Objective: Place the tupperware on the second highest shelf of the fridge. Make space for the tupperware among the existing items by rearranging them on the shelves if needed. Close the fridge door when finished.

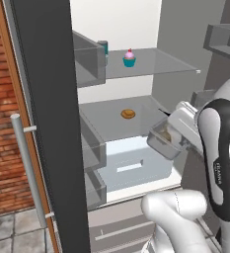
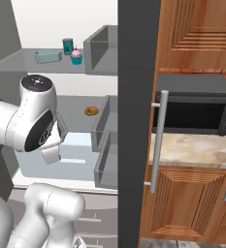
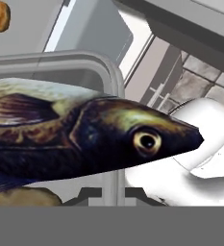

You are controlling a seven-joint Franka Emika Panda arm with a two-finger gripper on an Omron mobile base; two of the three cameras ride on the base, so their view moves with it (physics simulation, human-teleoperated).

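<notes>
- Translucent grey plastic forms the tupperware [image 1: 167,140], which is seen carried in front of the open fridge [image 1: 131,29], tilted, just off the front right corner of the second highest shelf [image 1: 106,123] and not yet on it.
- In the hand view a fish with a dark mottled back and a pale eye [image 3: 84,139] is shown lying in the box, with the box's pale rim [image 3: 114,96] crossing behind it.
- The pincer [image 3: 114,196] is clamped narrow on that rim, its 2 dark tips rising on either side of the wall at the bottom of the hand view.
- The box is judged to be light and stiff, with smooth walls that could slip; a grip on 1 thin wall lets it tilt, so a hold across the rim near the middle of a long side would be steadier.
- On the second highest shelf, 1 small brown round piece [image 1: 128,114] is seen near the middle, well apart from the box; bare glass is left around it.
- On the shelf above, a pink-frosted cupcake [image 1: 129,58], a dark teal can [image 2: 68,46] and a pale block [image 2: 47,55] are stood.
- A microwave [image 2: 192,109] is set on the surface [image 2: 197,150] to the right of the fridge door.
</notes>
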